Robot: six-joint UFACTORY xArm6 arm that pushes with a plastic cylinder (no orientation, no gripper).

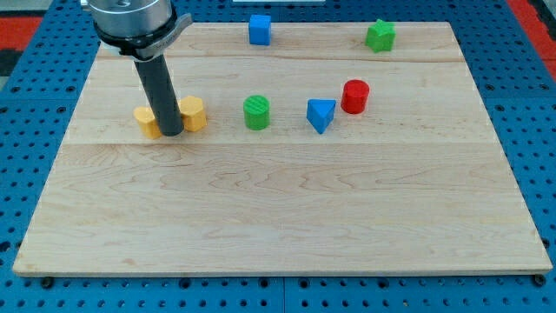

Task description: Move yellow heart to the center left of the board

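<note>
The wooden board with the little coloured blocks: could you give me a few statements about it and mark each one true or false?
1. My tip is between two yellow blocks. True.
2. The red cylinder is at the view's far left. False: it is right of centre, beside the blue triangle.
3. A blue cube is near the view's top. True.
4. The green cylinder touches the green star. False: they are far apart.

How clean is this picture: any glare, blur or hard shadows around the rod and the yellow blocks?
Camera view: sharp throughout, light even, no glare on the pale wooden board; shadows soft and short; my tip hides the gap between two yellow blocks.
</note>
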